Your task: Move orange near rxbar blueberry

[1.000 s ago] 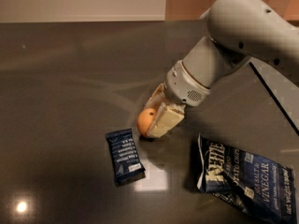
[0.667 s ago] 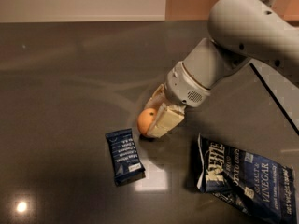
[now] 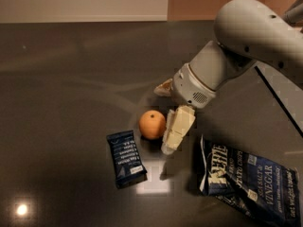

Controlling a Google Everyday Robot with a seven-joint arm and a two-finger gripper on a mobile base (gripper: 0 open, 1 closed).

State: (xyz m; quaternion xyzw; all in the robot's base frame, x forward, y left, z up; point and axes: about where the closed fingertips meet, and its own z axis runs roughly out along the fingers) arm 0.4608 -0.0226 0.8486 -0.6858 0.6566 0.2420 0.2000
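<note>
The gripper's [image 3: 164,119] jaws stand apart. The orange [image 3: 152,124] sits just beside them, perhaps touching one. The rxbar blueberry [image 3: 126,158] lies just past it. The orange looks firm, round and prone to roll (pinch across its middle).

orange [image 3: 152,124]: round, dimple up, on the counter [image 3: 71,79], just up-right of the bar.
bar [image 3: 126,158]: flat navy wrapper, white text, lying slightly tilted.
pincer [image 3: 165,118]: fingers spread, just right of the orange.

Chip bag [image 3: 246,181] cut off at lower right — claw [image 3: 164,118] beside orange [image 3: 151,124], far finger [image 3: 164,87] half hidden
</note>
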